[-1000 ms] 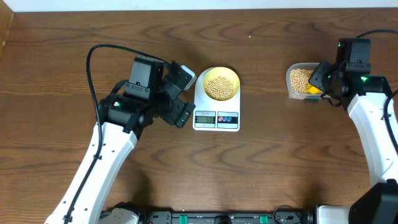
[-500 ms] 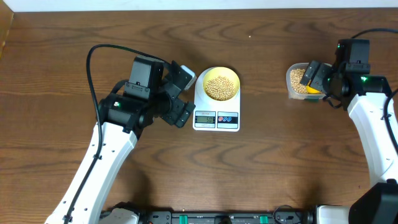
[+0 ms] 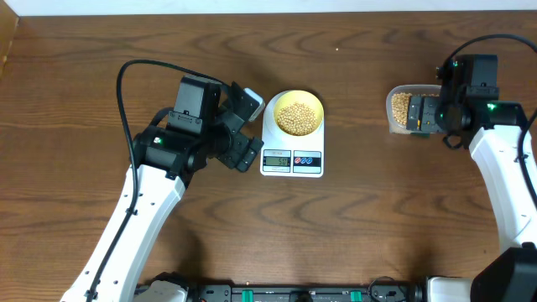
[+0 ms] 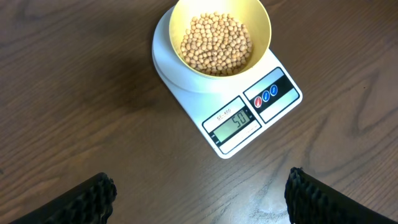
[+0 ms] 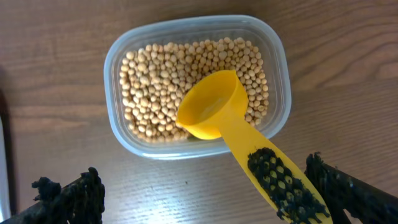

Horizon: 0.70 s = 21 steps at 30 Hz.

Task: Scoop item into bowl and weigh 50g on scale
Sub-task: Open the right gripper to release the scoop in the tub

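Note:
The pale yellow bowl (image 3: 299, 115) (image 4: 221, 37) stands on the white scale (image 3: 292, 164) (image 4: 186, 78), filled with beige beans (image 4: 216, 45). The scale's display (image 4: 233, 121) reads 50. My left gripper (image 3: 252, 127) (image 4: 200, 186) hangs open just left of the scale, with nothing between its fingers. More beans (image 5: 155, 81) fill a clear tub (image 3: 396, 109) (image 5: 115, 62) at the right. A yellow scoop (image 5: 214, 112) rests in the tub, its handle sticking out over the rim. My right gripper (image 3: 425, 113) (image 5: 204, 174) is open over the tub's near edge, and the scoop handle lies loose beside its right finger.
Dark wooden tabletop (image 3: 352, 226) all round. The left arm's black cable (image 3: 126, 84) loops over the table's left part. The table's far edge runs along the top of the overhead view.
The right gripper has opened and let go of the scoop, which now rests in the tub. The gripper has turned slightly over the tub. The left arm has not moved.

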Motion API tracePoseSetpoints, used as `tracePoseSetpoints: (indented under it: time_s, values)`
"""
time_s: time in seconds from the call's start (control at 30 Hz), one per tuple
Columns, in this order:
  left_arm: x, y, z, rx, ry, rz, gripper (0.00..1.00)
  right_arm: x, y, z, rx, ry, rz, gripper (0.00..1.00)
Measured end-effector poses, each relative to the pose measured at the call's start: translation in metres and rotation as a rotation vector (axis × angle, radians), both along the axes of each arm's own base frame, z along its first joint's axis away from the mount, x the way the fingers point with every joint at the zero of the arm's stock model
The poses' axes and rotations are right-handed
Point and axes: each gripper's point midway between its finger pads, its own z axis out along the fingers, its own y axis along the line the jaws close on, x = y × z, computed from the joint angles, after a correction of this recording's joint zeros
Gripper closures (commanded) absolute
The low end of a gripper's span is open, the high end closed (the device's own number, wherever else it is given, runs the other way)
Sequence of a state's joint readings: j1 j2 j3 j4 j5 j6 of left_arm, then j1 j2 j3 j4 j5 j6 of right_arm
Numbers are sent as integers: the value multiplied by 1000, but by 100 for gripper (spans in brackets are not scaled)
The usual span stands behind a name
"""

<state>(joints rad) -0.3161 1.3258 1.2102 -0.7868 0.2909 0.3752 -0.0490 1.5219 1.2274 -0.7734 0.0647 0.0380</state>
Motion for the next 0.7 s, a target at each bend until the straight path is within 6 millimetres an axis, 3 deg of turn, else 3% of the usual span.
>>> tracePoseSetpoints:
  time_s: [0.37, 0.7]
  values:
    - [0, 0, 0, 0, 0, 0, 11, -24, 1, 8, -45, 52, 84, 1]
    - [0, 0, 0, 0, 0, 0, 11, -26, 1, 8, -53, 58, 100, 1]
